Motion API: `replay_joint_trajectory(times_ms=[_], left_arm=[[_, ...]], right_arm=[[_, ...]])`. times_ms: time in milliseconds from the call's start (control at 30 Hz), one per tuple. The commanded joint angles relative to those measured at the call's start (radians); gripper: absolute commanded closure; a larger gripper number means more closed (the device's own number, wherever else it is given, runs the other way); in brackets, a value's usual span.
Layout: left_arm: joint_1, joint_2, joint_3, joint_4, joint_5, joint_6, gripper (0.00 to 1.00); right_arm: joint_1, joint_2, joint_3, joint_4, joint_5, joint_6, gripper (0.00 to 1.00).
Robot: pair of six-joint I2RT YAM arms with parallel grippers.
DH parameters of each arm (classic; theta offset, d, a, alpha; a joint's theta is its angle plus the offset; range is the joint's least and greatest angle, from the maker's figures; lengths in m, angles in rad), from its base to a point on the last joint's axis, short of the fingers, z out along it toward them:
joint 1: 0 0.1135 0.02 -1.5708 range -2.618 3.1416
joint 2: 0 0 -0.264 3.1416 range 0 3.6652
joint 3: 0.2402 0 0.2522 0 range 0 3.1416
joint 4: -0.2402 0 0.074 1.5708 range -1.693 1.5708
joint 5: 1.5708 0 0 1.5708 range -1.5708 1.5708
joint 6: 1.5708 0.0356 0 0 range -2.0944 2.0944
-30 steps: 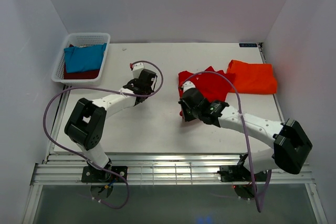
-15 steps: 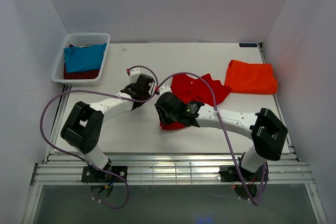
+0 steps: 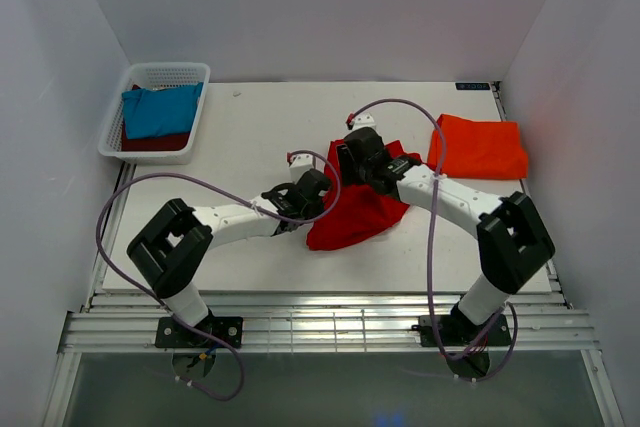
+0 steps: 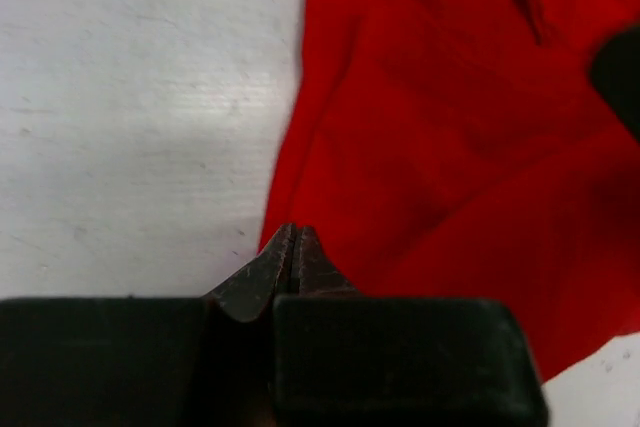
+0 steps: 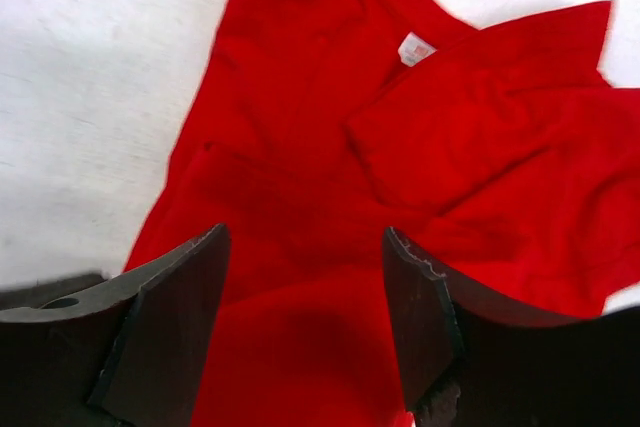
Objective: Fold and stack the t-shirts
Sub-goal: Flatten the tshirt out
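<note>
A bright red t-shirt lies crumpled at the table's middle, its white neck label showing. My right gripper hovers open over the shirt's far part, with cloth below the fingers and nothing between them. My left gripper is shut, its tips moving just above the shirt's left edge with no cloth seen between the jaws. An orange-red t-shirt lies folded at the back right.
A white mesh basket stands at the back left corner, holding a teal-blue t-shirt on top of a dark maroon one. White walls close in the left, back and right sides. Purple cables loop off both arms.
My right gripper dragged the red shirt leftward, then opened, let it go and moved back to its far part. My left gripper, still shut, moved right to the shirt's left edge.
</note>
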Motion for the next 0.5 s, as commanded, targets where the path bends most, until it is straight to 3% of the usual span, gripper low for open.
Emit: replay_joint_trajectory(times_ms=[0,133,467], left_arm=[[-0.055,0.022,0.002,0.015,0.042,-0.053,1.00],[-0.108,0.022,-0.021,0.000,0.027,-0.084,1.00],[-0.173,-0.047,-0.136,-0.023,0.050,-0.171,1.00]], right_arm=[[-0.039,0.105,0.079,0.073,-0.067,-0.083,0.33],[-0.068,0.227,0.147,0.087,-0.140,-0.099,0.34],[-0.082,0.357,0.219,0.099,-0.187,-0.106,0.38]])
